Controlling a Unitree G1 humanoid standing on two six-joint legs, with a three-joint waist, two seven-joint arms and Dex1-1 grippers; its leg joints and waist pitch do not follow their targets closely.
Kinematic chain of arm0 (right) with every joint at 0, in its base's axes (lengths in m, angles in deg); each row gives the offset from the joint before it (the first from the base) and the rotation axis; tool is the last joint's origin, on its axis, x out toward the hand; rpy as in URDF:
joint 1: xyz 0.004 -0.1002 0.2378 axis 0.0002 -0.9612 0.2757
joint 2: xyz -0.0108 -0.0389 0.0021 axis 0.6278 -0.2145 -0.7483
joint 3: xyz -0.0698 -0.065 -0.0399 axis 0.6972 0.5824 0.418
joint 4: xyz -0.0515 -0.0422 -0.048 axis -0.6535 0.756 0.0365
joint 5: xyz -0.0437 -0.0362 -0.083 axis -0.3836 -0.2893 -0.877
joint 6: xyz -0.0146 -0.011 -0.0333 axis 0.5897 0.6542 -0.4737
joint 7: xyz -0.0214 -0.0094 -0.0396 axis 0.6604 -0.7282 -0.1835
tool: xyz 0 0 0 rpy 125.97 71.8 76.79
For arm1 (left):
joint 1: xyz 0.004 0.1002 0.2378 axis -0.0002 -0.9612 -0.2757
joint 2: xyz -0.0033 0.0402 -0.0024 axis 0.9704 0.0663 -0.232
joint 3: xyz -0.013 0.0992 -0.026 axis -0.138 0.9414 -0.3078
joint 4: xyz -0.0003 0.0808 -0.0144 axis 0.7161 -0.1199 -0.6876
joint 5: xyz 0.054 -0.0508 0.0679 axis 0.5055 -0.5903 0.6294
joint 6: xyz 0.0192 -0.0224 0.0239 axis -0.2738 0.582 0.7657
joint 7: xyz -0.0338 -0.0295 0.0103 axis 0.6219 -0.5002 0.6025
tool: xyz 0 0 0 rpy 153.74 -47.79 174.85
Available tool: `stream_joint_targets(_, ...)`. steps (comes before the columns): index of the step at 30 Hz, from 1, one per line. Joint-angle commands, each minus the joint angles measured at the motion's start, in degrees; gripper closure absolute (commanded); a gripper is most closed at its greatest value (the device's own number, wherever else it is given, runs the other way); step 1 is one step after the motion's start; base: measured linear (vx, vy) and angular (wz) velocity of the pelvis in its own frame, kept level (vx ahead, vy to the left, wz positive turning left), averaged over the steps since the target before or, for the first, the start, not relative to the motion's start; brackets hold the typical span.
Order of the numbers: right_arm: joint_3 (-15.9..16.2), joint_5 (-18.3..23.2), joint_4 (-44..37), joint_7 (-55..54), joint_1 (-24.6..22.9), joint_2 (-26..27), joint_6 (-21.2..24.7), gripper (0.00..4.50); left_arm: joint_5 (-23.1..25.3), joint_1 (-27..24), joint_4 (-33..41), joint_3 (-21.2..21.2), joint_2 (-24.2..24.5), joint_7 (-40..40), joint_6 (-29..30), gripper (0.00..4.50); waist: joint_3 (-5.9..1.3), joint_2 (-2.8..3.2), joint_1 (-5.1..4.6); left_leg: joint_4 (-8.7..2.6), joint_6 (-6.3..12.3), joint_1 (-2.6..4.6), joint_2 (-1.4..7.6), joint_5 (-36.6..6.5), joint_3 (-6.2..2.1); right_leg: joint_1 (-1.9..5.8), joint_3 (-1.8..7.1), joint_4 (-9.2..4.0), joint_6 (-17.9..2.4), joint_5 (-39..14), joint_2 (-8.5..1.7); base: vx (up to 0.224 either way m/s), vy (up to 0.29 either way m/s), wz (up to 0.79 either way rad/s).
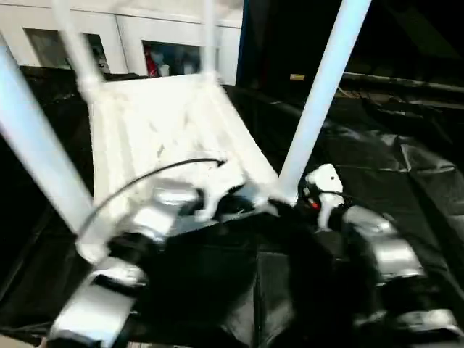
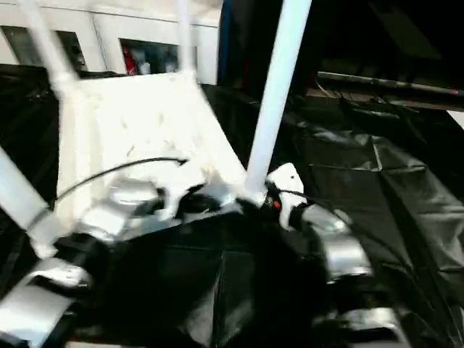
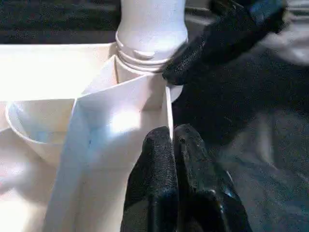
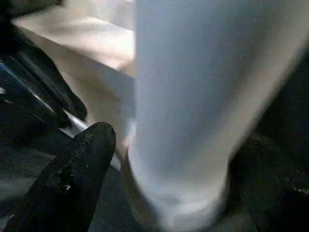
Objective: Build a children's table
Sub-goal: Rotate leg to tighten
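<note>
Left eye view: table top [image 1: 156,138] lies underside up on black sheet [image 1: 406,167] — four legs [image 1: 322,94] stand socketed, so assembly looks nearly complete. Right tool [image 4: 164,159] straddles the near-right leg's base, fingers spread; left tool [image 3: 173,145] closed on the rim.

White plastic children's table [image 1: 170,138] lies upside down, ribbed underside up, on black sheeting. Four round tube legs stand in corner sockets; near-right leg [image 1: 319,101] collared at base.
</note>
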Motion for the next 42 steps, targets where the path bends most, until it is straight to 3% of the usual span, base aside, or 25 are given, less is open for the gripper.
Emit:
stream_joint_targets(1, 0.24, 0.96, -1.47, 2.74, 0.69, -1.38, 0.04, 0.62, -2.55, -0.6, 2.03, 1.14, -0.66, 4.58, -0.73, 4.5, -2.71, -0.04, -0.09, -4.0, 4.42, 0.34, 1.75, -10.05, -0.5, 2.36, 2.18, -4.17, -14.04, -8.82, -2.67, 0.0, 0.0, 0.0)
stream_joint_targets(8, 2.42, 0.9, -1.55, 8.33, 0.75, -4.18, 0.31, 0.62, -2.98, -0.99, 2.5, 1.72, 2.91, 9.27, 0.29, 4.5, -2.94, -0.27, 0.14, -3.62, 5.58, 0.19, 1.6, -6.03, -0.3, 2.74, 2.15, -3.24, -16.15, -1.57, -2.64, 0.0, 0.0, 0.0)
stream_joint_targets(10, 2.94, 0.74, -1.59, 9.03, 0.47, -4.26, 0.27, 0.62, -3.03, -1.0, 2.42, 1.6, 3.03, 9.24, 0.27, 4.5, -2.88, -0.36, 0.17, -3.62, 5.71, 0.14, 1.64, -6.21, -0.31, 2.76, 2.15, -3.33, -16.09, -2.44, -2.74, 0.0, 0.0, 0.0)
stream_joint_targets(13, 3.08, 1.09, -1.83, 9.49, 0.19, -3.83, 0.5, 0.97, -3.29, -1.3, 2.98, 1.1, 3.01, 9.02, 0.55, 4.5, -2.84, -0.34, 0.2, -3.71, 4.94, 0.21, 1.7, -7.13, -0.37, 2.69, 2.16, -3.51, -15.56, -4.68, -2.76, 0.0, 0.0, 0.0)
stream_joint_targets(15, 3.08, 1.46, -1.98, 9.69, 0.06, -3.63, 0.68, 1.0, -3.4, -1.51, 3.29, 1.13, 3.0, 8.95, 0.65, 4.5, -2.89, -0.57, 0.17, -3.66, 4.96, 0.2, 1.69, -6.74, -0.36, 2.7, 2.14, -3.41, -15.56, -4.06, -2.68, 0.0, 0.0, 0.0)
stream_joint_targets(18, 3.13, 2.51, -2.5, 10.2, -0.45, -3.27, 1.2, 1.39, -3.72, -1.88, 3.77, 1.23, 2.91, 8.6, 0.7, 4.5, -2.92, -0.56, 0.23, -3.61, 5.3, 0.16, 1.69, -6.14, -0.37, 2.78, 2.16, -3.28, -15.71, -3.29, -2.74, 0.0, 0.0, 0.0)
stream_joint_targets(22, 3.0, 2.95, -2.69, 9.79, -1.11, -2.67, 1.6, 1.55, -3.66, -1.82, 3.45, 1.04, 2.49, 7.62, 0.48, 4.5, -2.9, -0.5, 0.26, -3.57, 5.6, 0.16, 1.64, -5.71, -0.32, 2.75, 2.14, -3.25, -15.81, -2.9, -2.69, 0.0, 0.0, 0.0)
stream_joint_targets(28, 0.32, -0.53, 2.66, -6.95, -1.34, 3.7, 2.56, 1.82, 0.15, 0.13, -0.93, 1.1, -1.93, -4.06, -0.25, 4.5, -2.59, -0.27, -0.05, -3.97, 2.71, 0.31, 1.61, -9.68, -0.44, 2.35, 2.22, -4.14, -13.78, -10.23, -2.79, 0.0, 0.0, 0.0)
stream_joint_targets(30, -0.82, -1.64, 4.33, -14.82, -1.16, 6.79, 3.56, 1.83, 1.41, 0.88, -2.15, 1.57, -4.73, -8.6, 0.65, 4.5, -2.51, -0.37, -0.25, -4.27, 0.53, 0.47, 1.52, -11.77, -0.65, 2.22, 2.19, -4.7, -11.88, -15.03, -2.78, 0.0, 0.0, 0.0)
stream_joint_targets(31, -1.28, -1.83, 4.86, -17.27, -0.98, 7.79, 3.76, 1.84, 1.79, 1.12, -2.51, 1.72, -5.68, -10.11, 1.05, 4.5, -2.57, -0.4, -0.35, -4.3, 0.4, 0.35, 1.43, -12.1, -0.69, 2.27, 2.21, -4.79, -11.07, -15.91, -2.77, 0.0, 0.0, 0.0)
stream_joint_targets(32, -1.88, -2.06, 5.61, -21.02, -0.48, 9.47, 4.44, 1.84, 2.18, 1.42, -2.97, 1.87, -7.38, -12.41, 1.71, 4.5, -2.52, 0.28, -0.28, -4.37, 0.19, 0.4, 1.46, -12.44, -0.81, 2.22, 2.23, -4.82, -10.88, -16.1, -2.81, 0.0, 0.0, 0.0)
stream_joint_targets(34, -2.15, -2.45, 6.38, -24.09, 0.09, 10.88, 4.78, 1.84, 2.58, 1.73, -3.42, 2.06, -8.98, -14.52, 2.28, 4.5, -2.52, -0.12, -0.45, -4.36, 0.34, 0.45, 1.39, -13.32, -0.73, 2.11, 2.21, -5.05, -10.43, -16.36, -2.61, 0.0, 0.0, 0.0)
stream_joint_targets(35, -1.99, -3.64, 7.12, -28.38, 1.0, 13.47, 4.75, 1.84, 3.26, 2.14, -4.12, 2.61, -11.91, -18.2, 3.05, 4.5, -2.56, 0.39, -0.61, -4.38, 0.14, 0.34, 1.41, -12.8, -0.69, 2.02, 2.32, -5.01, -10.38, -15.14, -2.57, 0.0, 0.0, 0.0)
stream_joint_targets(37, -1.45, -4.6, 7.29, -30.45, 1.72, 14.91, 4.43, 1.84, 3.8, 2.15, -4.31, 3.4, -13.51, -19.14, 3.38, 4.5, -2.67, 0.15, -0.58, -4.35, -0.05, 0.4, 1.29, -12.83, -0.72, 2.1, 2.22, -5.02, -10.22, -15.16, -2.51, 0.0, 0.0, 0.0)
stream_joint_targets(40, 0.03, -5.54, 7.47, -29.54, 2.03, 15.39, 3.03, 1.84, 4.49, 2.21, -4.72, 4.13, -14.12, -18.53, 2.48, 4.5, -2.87, 0.22, -0.47, -4.19, 1.26, 0.11, 1.18, -11.06, -0.67, 2.39, 2.24, -4.69, -10.4, -11.26, -2.41, 0.0, 0.0, 0.0)
stream_joint_targets(41, -0.05, -5.24, 7.46, -29.06, 2.08, 15.5, 2.85, 1.29, 4.4, 2.22, -4.7, 3.96, -13.89, -18.16, 2.24, 4.5, -2.88, 0.23, -0.43, -4.13, 1.89, 0.02, 1.13, -10.36, -0.61, 2.45, 2.23, -4.61, -10.58, -10.11, -2.39, 0.0, 0.0, 0.0)
stream_joint_targets(42, -0.05, -5.24, 7.46, -29.05, 2.08, 15.5, 2.84, 1.29, 4.4, 2.22, -4.7, 3.96, -13.89, -18.15, 2.23, 4.5, -2.86, 0.28, -0.39, -4.17, 2.27, 0.0, 1.16, -10.2, -0.6, 2.48, 2.21, -4.62, -10.75, -10.04, -2.43, 0.0, 0.0, 0.0)
